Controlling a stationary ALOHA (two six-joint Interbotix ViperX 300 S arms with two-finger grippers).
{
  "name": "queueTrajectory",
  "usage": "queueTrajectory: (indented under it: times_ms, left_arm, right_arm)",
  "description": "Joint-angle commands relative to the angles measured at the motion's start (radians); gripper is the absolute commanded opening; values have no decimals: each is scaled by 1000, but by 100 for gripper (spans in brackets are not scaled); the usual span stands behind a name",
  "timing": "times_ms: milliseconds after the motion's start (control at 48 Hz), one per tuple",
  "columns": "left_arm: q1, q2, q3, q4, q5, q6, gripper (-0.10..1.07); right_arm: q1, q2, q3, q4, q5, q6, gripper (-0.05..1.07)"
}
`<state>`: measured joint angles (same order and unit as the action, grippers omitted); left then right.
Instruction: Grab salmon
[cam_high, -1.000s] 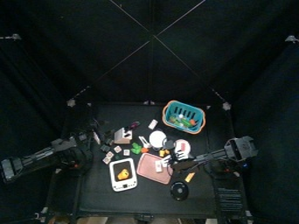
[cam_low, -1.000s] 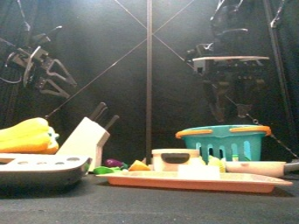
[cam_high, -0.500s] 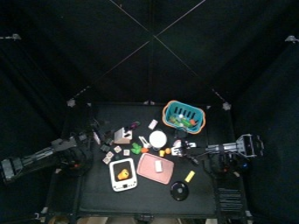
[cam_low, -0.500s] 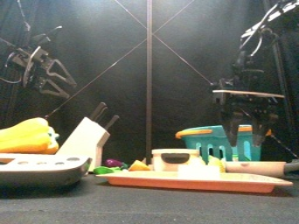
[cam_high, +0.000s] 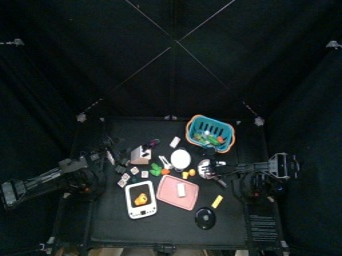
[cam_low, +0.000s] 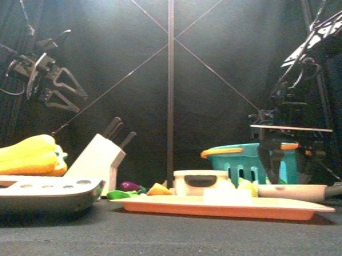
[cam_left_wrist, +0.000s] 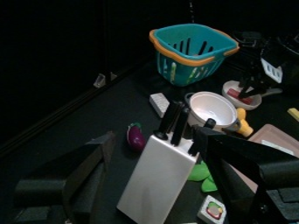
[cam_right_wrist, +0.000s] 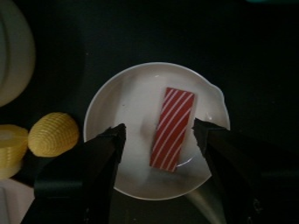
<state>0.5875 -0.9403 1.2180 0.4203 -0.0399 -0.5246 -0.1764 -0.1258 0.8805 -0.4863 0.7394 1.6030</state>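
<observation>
The salmon (cam_right_wrist: 176, 127) is a red strip with white stripes, lying on a small white plate (cam_right_wrist: 126, 96). In the right wrist view my right gripper (cam_right_wrist: 160, 131) is open, one jaw on each side of the strip, low over the plate. In the top view it (cam_high: 215, 168) is just below the teal basket (cam_high: 209, 128). In the front view it (cam_low: 289, 150) hangs low in front of the basket (cam_low: 249, 160); the salmon is hidden there. My left gripper (cam_high: 99, 161) rests open at the table's left, raised (cam_low: 47, 85).
A yellow corn piece (cam_right_wrist: 52, 133) lies beside the plate. A knife block (cam_left_wrist: 163, 171), white bowl (cam_left_wrist: 212, 107) and purple piece (cam_left_wrist: 135, 136) stand mid-table. A pink tray (cam_high: 177, 187), a grey tray with a yellow pepper (cam_high: 142, 203) and a black bowl (cam_high: 205, 218) are near the front.
My right gripper has moved right from over the pink tray and dropped low, down to the salmon plate beside the basket. The left arm has not moved.
</observation>
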Motion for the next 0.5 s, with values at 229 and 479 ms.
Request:
queueTrajectory:
  times_ms: [229,479]
  left_arm:
    - [-15,3,-15,18,-15,3,102]
    - [-75,3,-21,66,-25,3,103]
  right_arm:
    - [-9,25,2,6,-11,2,94]
    - [-12,51,3,12,-44,2,93]
